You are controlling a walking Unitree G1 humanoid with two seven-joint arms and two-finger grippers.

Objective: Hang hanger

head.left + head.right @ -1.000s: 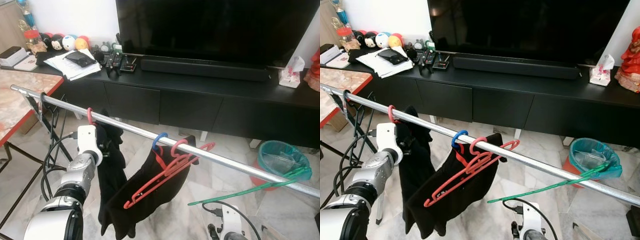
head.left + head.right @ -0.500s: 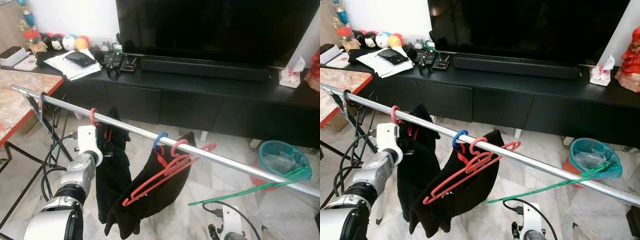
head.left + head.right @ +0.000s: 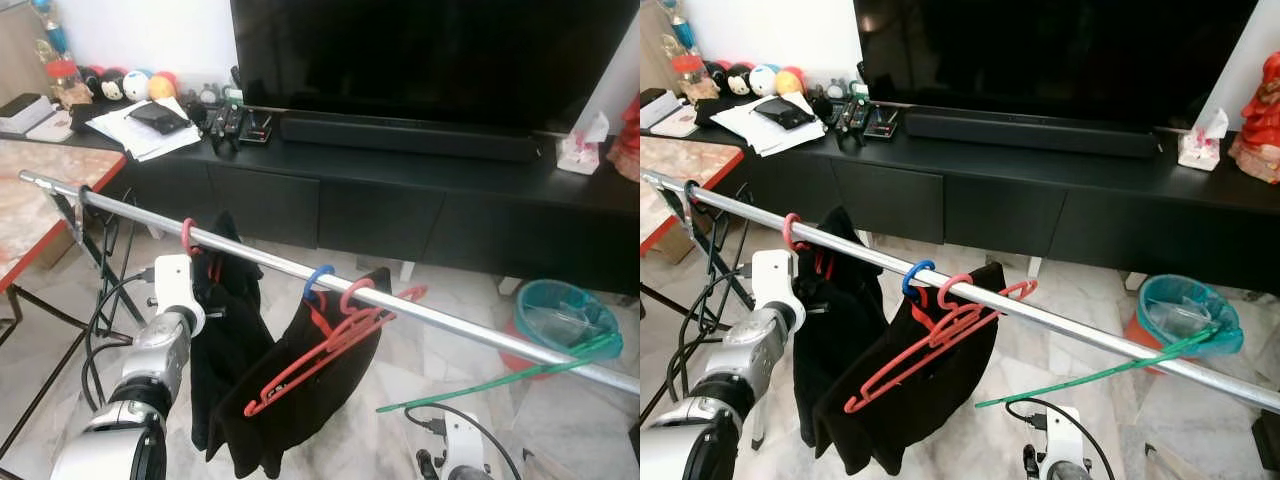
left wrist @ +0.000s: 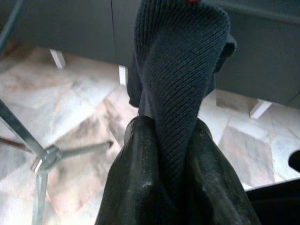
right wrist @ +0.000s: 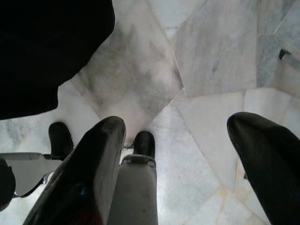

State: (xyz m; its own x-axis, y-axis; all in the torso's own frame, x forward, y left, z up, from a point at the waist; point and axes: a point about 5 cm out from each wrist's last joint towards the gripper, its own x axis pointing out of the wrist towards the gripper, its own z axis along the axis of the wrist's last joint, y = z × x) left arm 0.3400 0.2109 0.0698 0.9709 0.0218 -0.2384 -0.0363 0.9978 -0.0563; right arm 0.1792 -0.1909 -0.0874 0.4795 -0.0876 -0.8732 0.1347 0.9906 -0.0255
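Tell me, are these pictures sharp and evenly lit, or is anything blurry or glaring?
Eye views: fairly sharp and daylit; the TV screen is a dark patch. Left wrist view: sharp on the knit garment, floor behind soft and bright. Right wrist view: the close black fingers look blurred, marble floor crisp.

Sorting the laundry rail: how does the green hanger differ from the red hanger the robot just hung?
The green hanger is bare and sits far along the rail; the red hanger carries a black garment pinched by the left gripper. Both hook over that rail.
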